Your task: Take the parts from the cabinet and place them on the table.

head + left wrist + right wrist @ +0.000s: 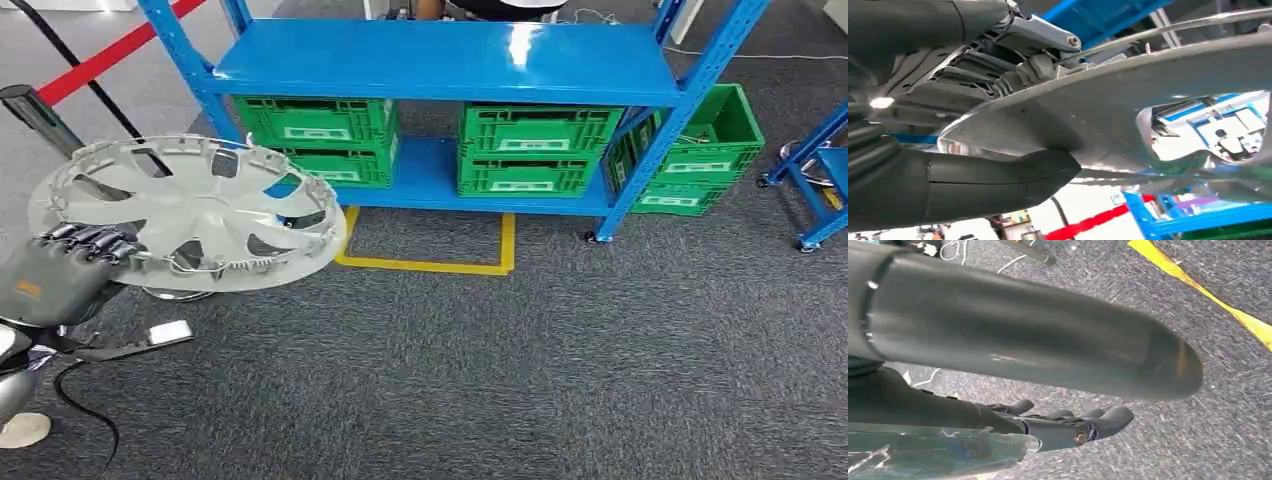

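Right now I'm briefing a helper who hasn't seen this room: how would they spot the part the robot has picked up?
Start at the blue metal shelf rack holding green plastic crates, then look to its front left over the dark grey carpet. There the robot's left hand grips the rim of a round silver-grey plastic wheel cover. It alone is pale, disc-shaped, with spoke openings.

Robot hand (pixel 1058 390) over grey carpet (pixel 1198 315)

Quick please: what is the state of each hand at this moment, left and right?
Left hand: holding the silver wheel cover by its rim.
Right hand: holds nothing, fingers apart, above the carpet; open.
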You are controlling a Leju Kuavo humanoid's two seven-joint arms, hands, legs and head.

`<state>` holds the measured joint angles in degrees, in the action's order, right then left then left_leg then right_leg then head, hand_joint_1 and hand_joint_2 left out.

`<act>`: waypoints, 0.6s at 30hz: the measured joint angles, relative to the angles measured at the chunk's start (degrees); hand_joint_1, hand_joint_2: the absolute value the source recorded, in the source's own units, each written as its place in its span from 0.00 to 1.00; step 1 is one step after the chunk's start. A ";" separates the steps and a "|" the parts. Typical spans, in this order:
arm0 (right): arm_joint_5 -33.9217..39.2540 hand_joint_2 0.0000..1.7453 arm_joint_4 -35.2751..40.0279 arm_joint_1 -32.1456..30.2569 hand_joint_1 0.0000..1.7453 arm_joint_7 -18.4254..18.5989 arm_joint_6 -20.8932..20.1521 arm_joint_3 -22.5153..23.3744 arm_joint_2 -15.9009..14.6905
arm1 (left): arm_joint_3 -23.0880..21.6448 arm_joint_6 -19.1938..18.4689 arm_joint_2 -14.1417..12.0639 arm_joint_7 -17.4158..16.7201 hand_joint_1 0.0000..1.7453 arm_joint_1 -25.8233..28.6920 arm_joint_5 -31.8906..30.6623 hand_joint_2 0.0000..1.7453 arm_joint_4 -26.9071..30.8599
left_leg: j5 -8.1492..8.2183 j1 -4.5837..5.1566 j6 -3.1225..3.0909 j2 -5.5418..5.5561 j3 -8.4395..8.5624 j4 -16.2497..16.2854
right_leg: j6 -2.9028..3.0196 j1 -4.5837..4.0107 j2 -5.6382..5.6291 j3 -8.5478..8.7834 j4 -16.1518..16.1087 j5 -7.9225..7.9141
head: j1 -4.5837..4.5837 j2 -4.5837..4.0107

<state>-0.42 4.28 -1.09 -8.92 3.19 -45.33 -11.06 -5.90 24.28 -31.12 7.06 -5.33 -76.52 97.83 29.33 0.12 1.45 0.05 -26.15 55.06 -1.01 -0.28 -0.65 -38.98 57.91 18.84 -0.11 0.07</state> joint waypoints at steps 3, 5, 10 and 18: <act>-0.02 0.00 -0.02 -0.44 0.00 0.00 -0.02 -0.18 0.00 | -0.02 -0.07 0.02 0.11 1.00 -0.09 0.04 1.00 0.00 | -2.07 -0.30 -1.40 -0.43 -1.92 -0.17 | -1.02 0.21 -0.07 -0.93 -0.53 -0.40 | -0.31 0.00; -0.02 0.00 0.00 -0.67 0.00 0.02 -0.07 -0.35 0.00 | 0.00 -0.11 0.00 0.13 1.00 -0.03 0.02 1.00 0.00 | -3.64 -0.27 -2.13 -0.45 -3.53 -0.14 | -1.62 0.35 0.24 -2.63 4.94 7.98 | 0.07 0.00; -0.02 0.00 0.02 -0.17 0.00 0.00 -0.04 -0.57 0.00 | 0.00 -0.13 0.04 0.13 1.00 0.00 0.04 1.00 0.00 | -7.90 -0.24 -1.93 -0.42 -9.00 0.27 | -2.04 0.36 0.24 -0.98 17.79 8.62 | 0.13 0.00; -0.22 0.00 0.22 0.07 0.00 0.02 0.13 -0.77 -0.07 | -0.02 -1.25 -0.04 0.59 1.00 -0.20 0.96 1.00 0.20 | -12.74 -0.50 0.53 -0.37 -12.02 -0.49 | 0.64 0.09 0.13 11.60 -2.04 10.38 | 0.26 -0.04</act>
<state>-0.63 4.50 -1.02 -8.90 3.32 -46.10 -11.12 -5.92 23.04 -31.17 7.65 -5.52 -75.56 98.03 16.58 -0.37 1.98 -0.31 -38.17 54.57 -0.37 -0.19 -0.51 -27.38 55.87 29.22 0.15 0.02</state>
